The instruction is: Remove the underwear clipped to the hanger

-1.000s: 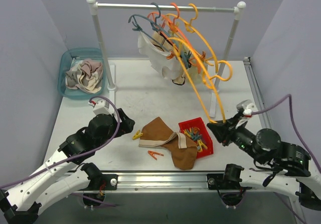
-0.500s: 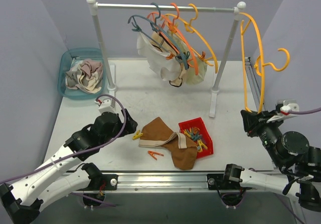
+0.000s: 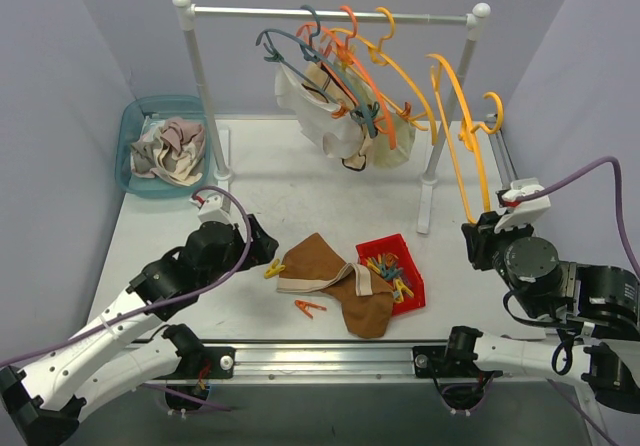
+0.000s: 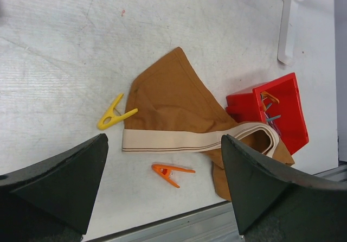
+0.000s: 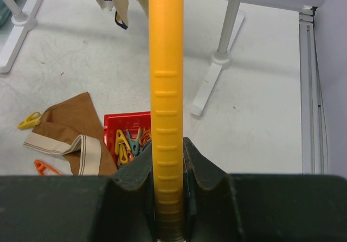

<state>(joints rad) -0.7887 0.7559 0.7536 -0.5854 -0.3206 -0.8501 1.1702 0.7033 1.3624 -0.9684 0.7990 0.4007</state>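
Brown brief (image 4: 168, 98) with cream waistband, flat and creased on table (image 3: 280, 191), just ahead of left gripper (image 4: 162, 144). Left jaws spread wide, gripping nothing. Waistband crosswise to the fingers, spanning the gap; pointed brown end aimed away from gripper. Far end touching red bin (image 4: 282, 109).

Cream briefs (image 3: 325, 116) clipped on hangers, hanging downward from rail (image 3: 330, 12), well ahead of both grippers. Bundled briefs (image 3: 170, 151) in teal basket (image 3: 128, 131), beyond left gripper.

Right gripper (image 5: 168, 163) pinched on yellow hanger (image 5: 166, 90), rising upright from the jaws.

Left wrist: thin dark line along waistband, yellow clothespin (image 4: 115, 114) and orange clothespin (image 4: 172, 172) beside it. Top only: rail, whole basket, hanger's hook apart from rail.
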